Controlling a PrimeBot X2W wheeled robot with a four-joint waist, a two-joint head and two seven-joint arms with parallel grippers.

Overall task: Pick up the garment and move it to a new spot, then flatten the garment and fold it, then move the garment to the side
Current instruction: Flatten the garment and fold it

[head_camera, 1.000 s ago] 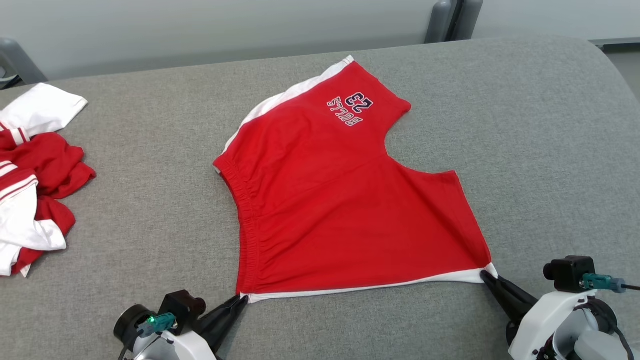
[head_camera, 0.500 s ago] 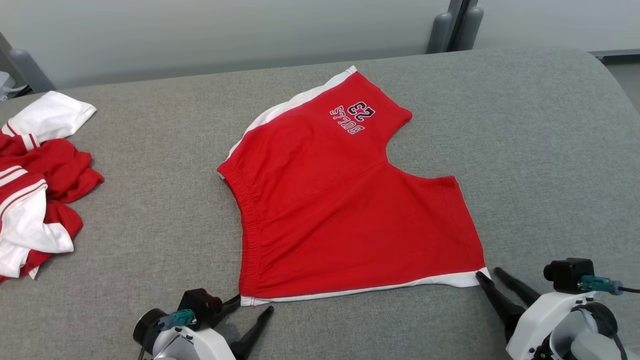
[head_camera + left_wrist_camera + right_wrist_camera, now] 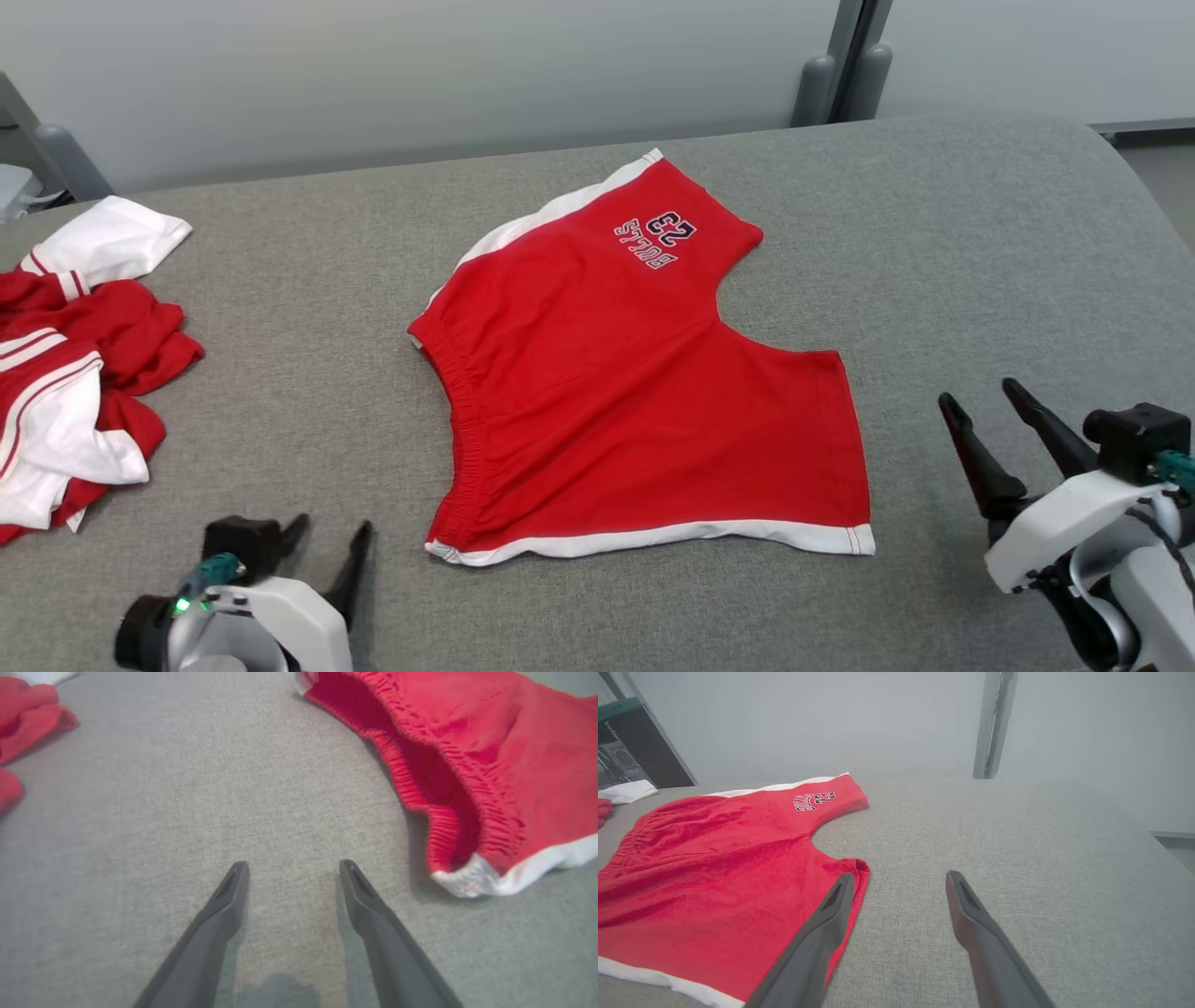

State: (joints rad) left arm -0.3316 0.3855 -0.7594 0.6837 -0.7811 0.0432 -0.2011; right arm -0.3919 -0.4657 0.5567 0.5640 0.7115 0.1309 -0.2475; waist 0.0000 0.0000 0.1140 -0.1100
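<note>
The garment (image 3: 625, 392) is a pair of red shorts with white side stripes and a printed "23", lying flat in the middle of the grey table; its elastic waistband (image 3: 448, 788) faces left. My left gripper (image 3: 327, 541) stands open on the table, left of the waistband's near corner and apart from it, and its fingers (image 3: 224, 905) have nothing between them. My right gripper (image 3: 980, 401) is open too, raised to the right of the near leg hem (image 3: 852, 865), empty.
A pile of red and white clothes (image 3: 65, 373) lies at the table's left edge. The grey padded table (image 3: 980, 233) curves down on the right. A grey wall with a post (image 3: 990, 723) stands behind it.
Both grippers have opened and let go of the shorts' near corners, then drawn away, the left one leftward and the right one up and to the right. The camera has also shifted.
</note>
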